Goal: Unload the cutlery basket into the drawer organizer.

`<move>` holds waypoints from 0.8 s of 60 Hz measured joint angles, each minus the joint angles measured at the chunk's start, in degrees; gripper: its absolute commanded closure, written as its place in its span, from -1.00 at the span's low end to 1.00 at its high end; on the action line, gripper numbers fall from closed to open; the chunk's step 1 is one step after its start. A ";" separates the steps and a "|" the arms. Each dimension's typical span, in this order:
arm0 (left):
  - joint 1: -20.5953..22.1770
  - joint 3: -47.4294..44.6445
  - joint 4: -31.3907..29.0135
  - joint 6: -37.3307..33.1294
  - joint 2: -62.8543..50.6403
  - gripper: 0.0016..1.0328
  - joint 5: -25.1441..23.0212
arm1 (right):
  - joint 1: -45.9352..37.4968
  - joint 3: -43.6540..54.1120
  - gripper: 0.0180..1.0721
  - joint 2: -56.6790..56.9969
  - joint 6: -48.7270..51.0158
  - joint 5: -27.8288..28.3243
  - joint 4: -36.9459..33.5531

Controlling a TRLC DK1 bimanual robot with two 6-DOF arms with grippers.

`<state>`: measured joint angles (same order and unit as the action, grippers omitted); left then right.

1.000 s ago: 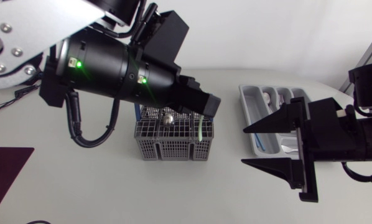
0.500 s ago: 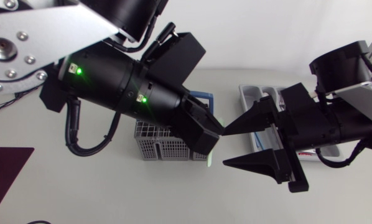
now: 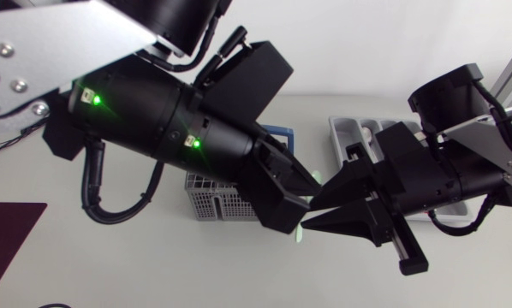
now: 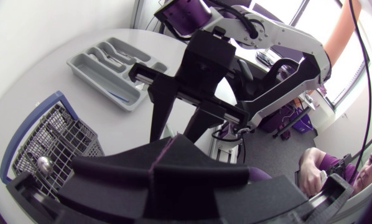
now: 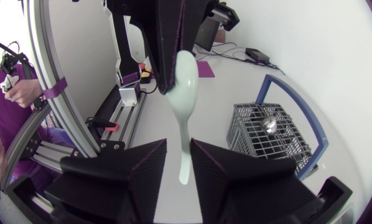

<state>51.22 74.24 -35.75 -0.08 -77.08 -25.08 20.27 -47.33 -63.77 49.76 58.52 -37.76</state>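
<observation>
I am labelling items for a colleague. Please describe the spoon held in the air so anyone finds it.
Look above the table, beside the grey cutlery basket, where the left gripper faces the right gripper. The pale green spoon hangs from the left one, handle down between the right fingers; the basket's spoon is shiny metal.

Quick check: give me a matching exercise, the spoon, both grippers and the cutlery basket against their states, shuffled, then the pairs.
1 pale green spoon
2 left gripper
3 right gripper
4 cutlery basket

A open, fingers either side of the handle
B shut on the spoon's bowl
C on the table, metal piece inside
D hanging handle-down

Pairs: 1-D; 2-B; 3-A; 4-C
</observation>
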 measured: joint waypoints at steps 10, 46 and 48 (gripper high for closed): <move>0.02 0.00 -0.44 0.02 0.13 0.74 -0.59 | -0.13 -0.57 0.89 -0.28 2.08 0.00 -2.21; -10.93 0.61 2.84 4.94 1.95 -0.73 3.63 | -7.02 -1.22 0.89 -0.31 8.31 -2.03 -10.51; -11.54 0.61 2.84 5.01 1.95 -0.73 5.44 | -8.46 -1.22 0.89 -0.20 9.22 -3.08 -10.75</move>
<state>39.68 74.85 -32.91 4.93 -75.13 -19.64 11.81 -48.56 -63.96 58.98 55.44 -48.51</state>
